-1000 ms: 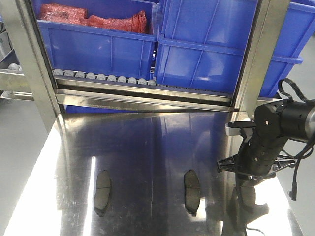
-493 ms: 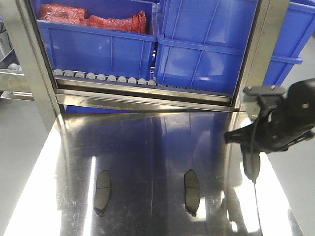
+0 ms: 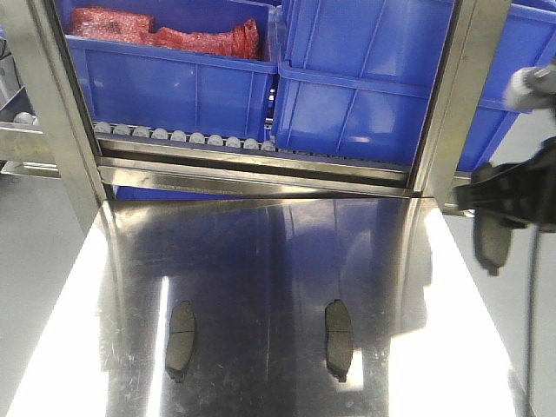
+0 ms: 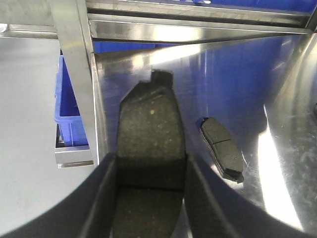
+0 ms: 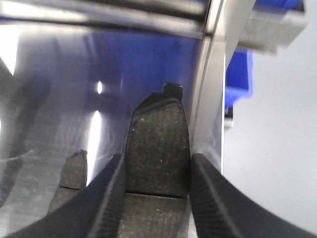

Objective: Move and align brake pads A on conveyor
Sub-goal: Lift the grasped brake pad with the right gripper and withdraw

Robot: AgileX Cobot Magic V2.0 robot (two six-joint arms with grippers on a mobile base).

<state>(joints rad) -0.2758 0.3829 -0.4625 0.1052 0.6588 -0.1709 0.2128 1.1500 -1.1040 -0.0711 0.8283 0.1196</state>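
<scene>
Four brake pads (image 3: 181, 339) (image 3: 339, 328) (image 3: 488, 243) (image 4: 151, 144), perhaps three blue bins (image 3: 174, 87) (image 3: 347, 117) (image 3: 373, 26)

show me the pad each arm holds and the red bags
left-held pad (image 4: 151, 144), left wrist view, rough face above the groove
right-held pad (image 5: 158, 148), right wrist view, face above the groove
red bags (image 3: 200, 41), front view, middle of the pile

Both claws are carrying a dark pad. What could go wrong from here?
The left gripper holds the left pad and the right gripper the right pad only by the edges, much of each sticking out past the fingers, so either could slip or twist. The right pad hangs at the edge of the steel table; if dropped, it might fall to the floor.
</scene>
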